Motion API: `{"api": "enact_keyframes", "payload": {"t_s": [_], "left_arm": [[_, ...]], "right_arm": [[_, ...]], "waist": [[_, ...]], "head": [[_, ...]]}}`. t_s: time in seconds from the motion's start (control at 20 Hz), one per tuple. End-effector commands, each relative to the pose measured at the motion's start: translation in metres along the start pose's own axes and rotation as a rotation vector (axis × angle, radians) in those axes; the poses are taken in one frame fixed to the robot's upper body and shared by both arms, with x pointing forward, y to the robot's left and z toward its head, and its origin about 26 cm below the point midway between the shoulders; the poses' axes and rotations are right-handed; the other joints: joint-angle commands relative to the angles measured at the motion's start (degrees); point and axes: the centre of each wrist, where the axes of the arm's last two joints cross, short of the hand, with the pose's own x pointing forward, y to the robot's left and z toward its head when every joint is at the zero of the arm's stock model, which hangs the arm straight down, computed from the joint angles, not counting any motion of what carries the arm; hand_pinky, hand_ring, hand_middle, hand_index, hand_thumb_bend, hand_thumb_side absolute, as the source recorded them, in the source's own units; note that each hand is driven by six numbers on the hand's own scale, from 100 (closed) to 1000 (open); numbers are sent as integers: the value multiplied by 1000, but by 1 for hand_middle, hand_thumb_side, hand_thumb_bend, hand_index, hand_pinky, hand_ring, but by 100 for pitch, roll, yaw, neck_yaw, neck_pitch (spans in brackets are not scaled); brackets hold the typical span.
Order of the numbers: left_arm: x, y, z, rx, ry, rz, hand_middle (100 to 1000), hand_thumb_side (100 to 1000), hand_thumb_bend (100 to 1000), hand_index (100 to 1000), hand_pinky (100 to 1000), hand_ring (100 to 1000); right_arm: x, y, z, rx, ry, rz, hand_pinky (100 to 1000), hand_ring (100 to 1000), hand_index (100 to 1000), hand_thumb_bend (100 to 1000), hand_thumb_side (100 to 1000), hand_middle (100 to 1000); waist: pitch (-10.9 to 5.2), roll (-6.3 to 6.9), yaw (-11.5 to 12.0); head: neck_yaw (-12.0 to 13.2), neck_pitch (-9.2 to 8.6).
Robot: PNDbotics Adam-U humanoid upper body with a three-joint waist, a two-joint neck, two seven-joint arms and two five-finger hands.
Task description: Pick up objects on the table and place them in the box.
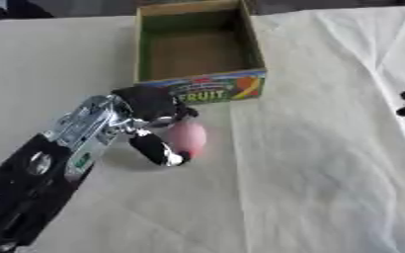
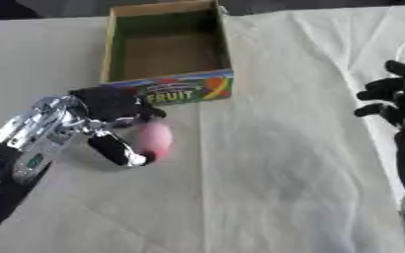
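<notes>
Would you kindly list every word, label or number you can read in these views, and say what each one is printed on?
"FRUIT": in large letters on the front wall of the box, near the left hand curled round a pink object.
A smaller line of print above "FRUIT" on the same wall: too blurred to read.
A small green mark on the left arm: unreadable.
Nothing else carries text.

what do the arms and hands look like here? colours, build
Left arm: glossy black shell, with a bare silver metal wrist section carrying a small green mark. Left hand: black, with silver at a digit's tip. Right hand: all black, on a black forearm with silver lower down.
</notes>
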Motion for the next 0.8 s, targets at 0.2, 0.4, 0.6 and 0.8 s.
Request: {"api": "enact_keyframes", "payload": {"t_s": [0.2, 0.4, 0.6, 0.8], "left_arm": [[-5, -5, -4, 14, 30, -5, 641, 712, 317, 949, 379, 594], [-4, -8, -7, 6, 21, -10, 606, 643, 274, 848, 336, 566], [-4, -8, -7, 13, 10, -4, 577, 542, 193, 720, 291, 535], [-3, -5, -5, 37, -5, 15, 553, 429, 100, 687, 263, 513]], "right_arm": [[6, 1, -3, 12, -26, 10, 517, 626, 832, 100, 1000, 588], [6, 1, -3, 10, -24, 9, 518, 627, 833, 100, 1000, 588], [6, 1, -3, 10, -20, 8, 519, 627, 833, 100, 1000, 589], [5, 1, -3, 11, -16, 8, 519, 627, 834, 100, 1000, 589]], "waist": [[-63, -23, -19], [-63, -22, -30], [-67, -21, -32], [-74, -18, -27]], "head": [[32, -49], [34, -40], [34, -48], [31, -53]]}}
